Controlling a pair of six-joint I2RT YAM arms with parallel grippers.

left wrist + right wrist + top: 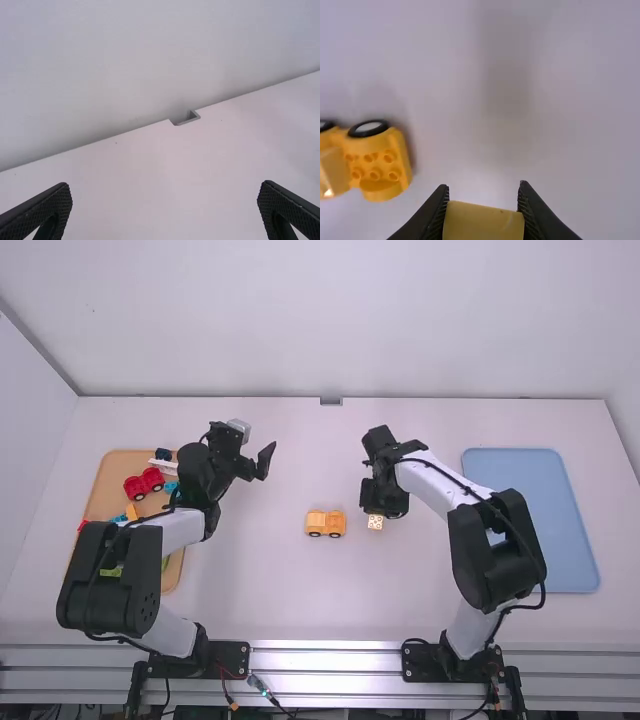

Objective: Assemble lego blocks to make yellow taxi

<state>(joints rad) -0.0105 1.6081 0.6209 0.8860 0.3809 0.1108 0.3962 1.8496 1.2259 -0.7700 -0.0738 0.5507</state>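
Note:
In the high view my right gripper point(376, 508) is right of the yellow car base point(325, 524), with a pale yellow block point(375, 522) at its fingertips. The right wrist view shows that gripper point(483, 210) shut on the yellow block point(482, 222), apart from the car base point(380, 157), whose studs and wheels are visible. My left gripper point(258, 460) stands open over the table, beyond and left of the car base. The left wrist view has this gripper point(165, 200) with its fingers wide apart and nothing between them.
A wooden tray point(106, 480) at the left, partly under the left arm, holds a red car point(144, 483) and several coloured pieces. A blue tray point(545, 530) lies at the right, with the right arm reaching across its near-left part.

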